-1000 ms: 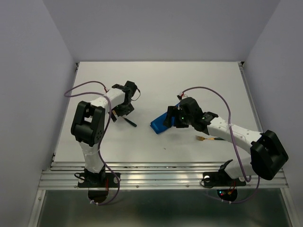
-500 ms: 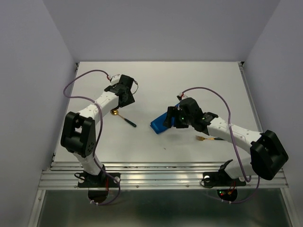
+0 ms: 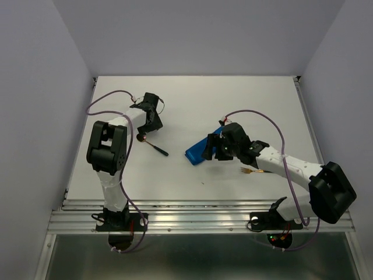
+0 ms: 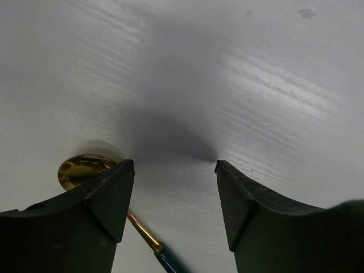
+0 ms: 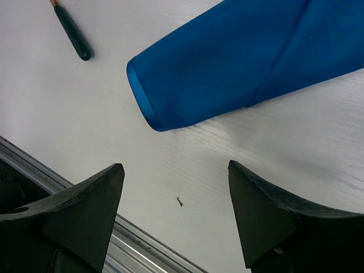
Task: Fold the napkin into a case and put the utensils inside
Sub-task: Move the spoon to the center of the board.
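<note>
The blue napkin, folded into a narrow case (image 3: 199,151), lies in the middle of the table; it also shows in the right wrist view (image 5: 239,62). The spoon (image 3: 152,144), gold bowl and dark green handle, lies left of it. My left gripper (image 3: 149,121) is open just above the spoon; the gold bowl (image 4: 85,169) sits by the left fingertip (image 4: 116,187). My right gripper (image 3: 211,149) is open and empty over the case's right part. The fork (image 3: 257,171) lies on the table under the right arm.
The spoon's handle end (image 5: 73,33) shows at the top left of the right wrist view. A metal rail (image 3: 198,219) runs along the table's near edge. Grey walls stand on both sides and behind.
My left arm has moved slightly toward the back of the table and now hovers over the spoon's bowl. My right gripper has shifted slightly over the case. The case, spoon and fork have not moved.
</note>
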Controlling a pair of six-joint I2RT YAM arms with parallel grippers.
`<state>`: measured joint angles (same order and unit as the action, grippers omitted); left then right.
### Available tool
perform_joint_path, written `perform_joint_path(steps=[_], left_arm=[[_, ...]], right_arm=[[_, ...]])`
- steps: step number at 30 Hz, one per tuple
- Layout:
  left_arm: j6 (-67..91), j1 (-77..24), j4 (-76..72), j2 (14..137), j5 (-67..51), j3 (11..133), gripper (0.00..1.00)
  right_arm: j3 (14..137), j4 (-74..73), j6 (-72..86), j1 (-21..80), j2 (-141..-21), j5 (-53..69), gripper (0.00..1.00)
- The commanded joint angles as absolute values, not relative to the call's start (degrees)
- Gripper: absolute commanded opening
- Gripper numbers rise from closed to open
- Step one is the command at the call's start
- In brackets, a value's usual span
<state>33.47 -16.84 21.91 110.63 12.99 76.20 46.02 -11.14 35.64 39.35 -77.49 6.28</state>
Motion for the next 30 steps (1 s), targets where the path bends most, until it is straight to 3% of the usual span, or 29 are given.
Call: perform_joint_path(steps=[1,17,30], left_arm=[[35.8,-16.3,22.2,109.6,12.0,72.2,0.70],[42.7,-19.4,21.8,90.5,7.9,46.5,0.71],[45.2,-26.5,27.2,83.2,14.5,48.0,0.76]], right_arm=[[46.1,-9.1,35.6,39.1,-76.3,6.6,0.79],[46.6,-8.6,34.9,39.1,-77.3,6.7,0.79],[47.7,-8.9,34.7,39.1,-77.8,6.4,0.79]])
